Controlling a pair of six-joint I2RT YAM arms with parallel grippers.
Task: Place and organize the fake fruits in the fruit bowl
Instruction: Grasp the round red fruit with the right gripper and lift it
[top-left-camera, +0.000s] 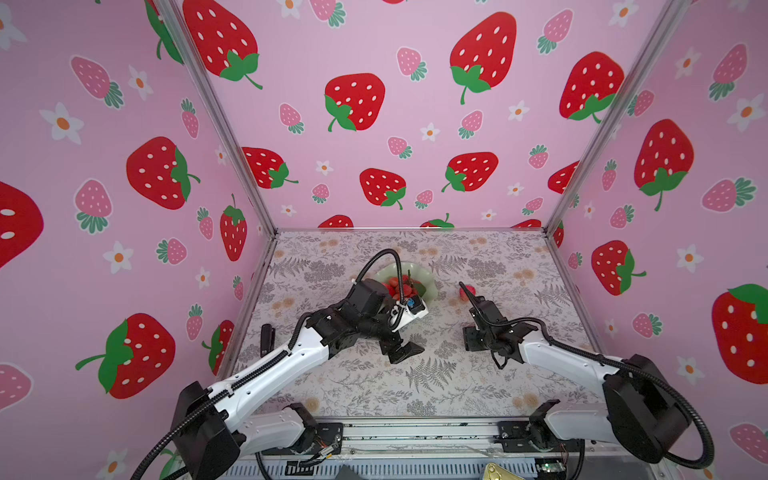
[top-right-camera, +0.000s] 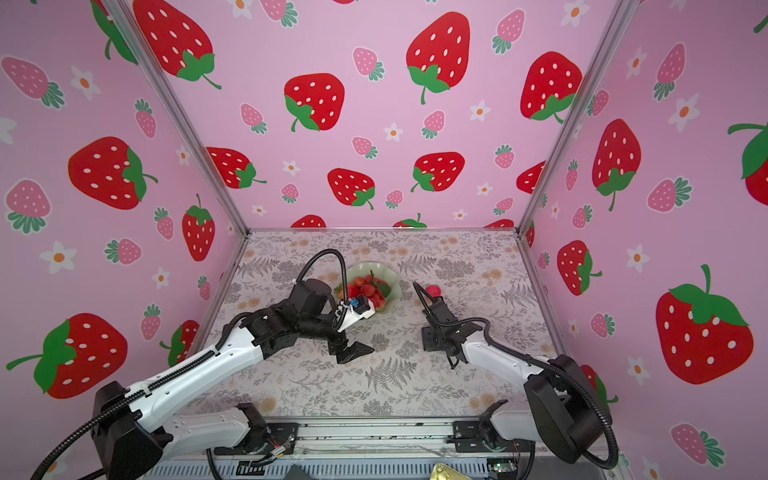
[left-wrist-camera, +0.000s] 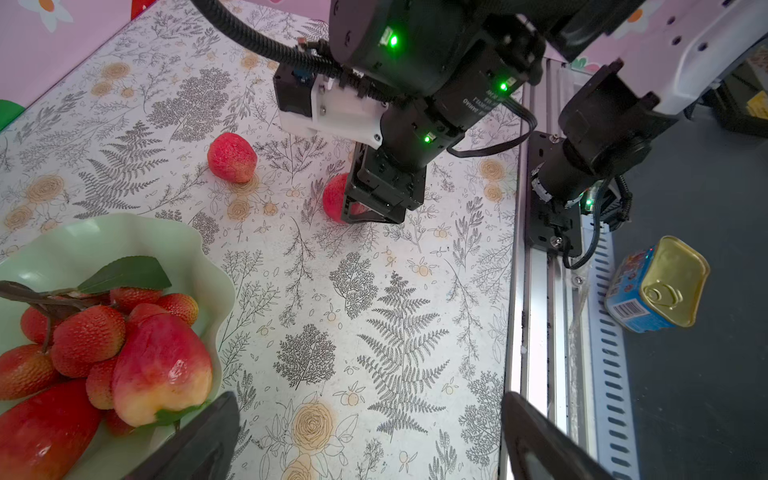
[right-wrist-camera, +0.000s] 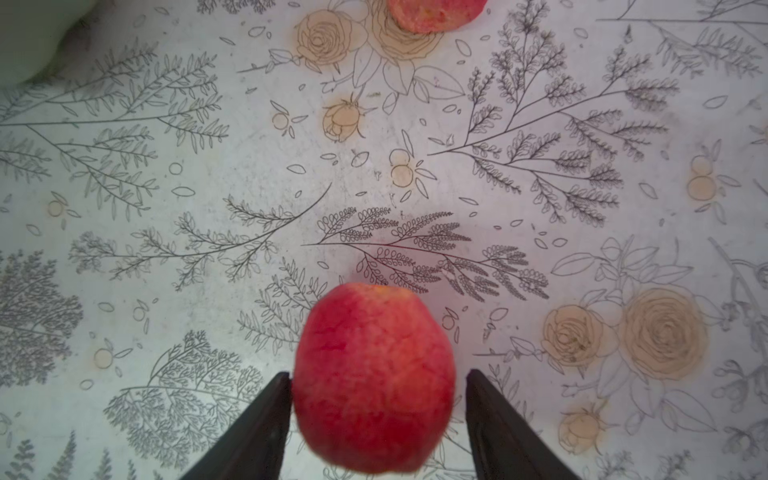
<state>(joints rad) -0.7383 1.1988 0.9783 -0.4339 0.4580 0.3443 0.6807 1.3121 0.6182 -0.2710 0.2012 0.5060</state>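
Tabletop (right-wrist-camera: 208, 174): fruit (right-wrist-camera: 374, 332) within tool (right-wrist-camera: 378, 373), wrist-view only

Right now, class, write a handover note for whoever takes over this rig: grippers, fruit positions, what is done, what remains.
Left gripper: open, empty, near the fruit bowl.
Right gripper: open around a round pink-red fruit on the table; one finger touches, not clamped.
Done: berry bunch and two red-yellow fruits are in the bowl.
Left: bowl this fruit, then the second round fruit lying apart on the table.

no text reads clearly; a barcode (left-wrist-camera: 629, 309) on the tin (left-wrist-camera: 665, 282).
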